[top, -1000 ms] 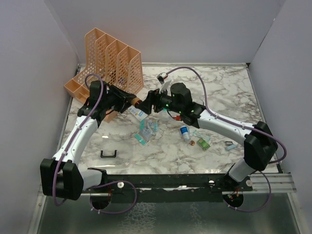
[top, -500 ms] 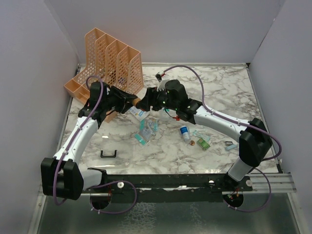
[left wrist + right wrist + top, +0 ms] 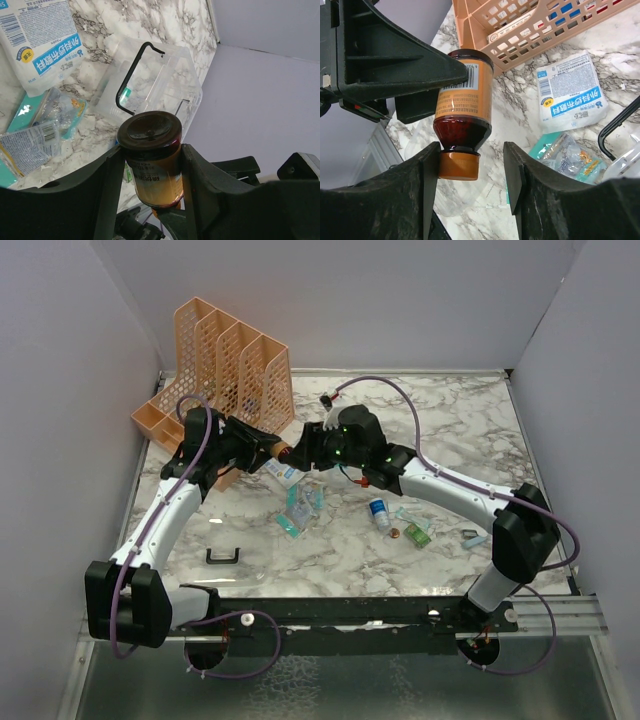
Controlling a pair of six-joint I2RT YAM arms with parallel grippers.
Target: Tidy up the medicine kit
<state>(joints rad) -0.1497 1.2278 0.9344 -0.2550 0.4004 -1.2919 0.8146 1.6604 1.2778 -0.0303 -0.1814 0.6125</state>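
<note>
Left wrist view: left fingers (image 3: 107,190) clamped on the sides of an amber bottle with orange label (image 3: 152,170), its base towards the camera. The small clear plastic medicine kit (image 3: 165,75) with black handle lies on the marbled worktop (image 3: 150,20) at 12 o'clock of the bottle.

Right wrist view: right fingers (image 3: 420,190) apart, straddling the bottle's orange cap (image 3: 459,166). The 9 o'clock finger appears to touch it; the 3 o'clock finger stands clear. White blue-printed sachet (image 3: 570,92) at 2 o'clock.

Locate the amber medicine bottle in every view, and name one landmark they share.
Top external: amber bottle centre-left, where the two arms meet.
Left wrist: bottle at bottom centre, base toward camera.
Right wrist: bottle centre-left, cap pointing down.
Shared landmark: white packet with blue print.
</note>
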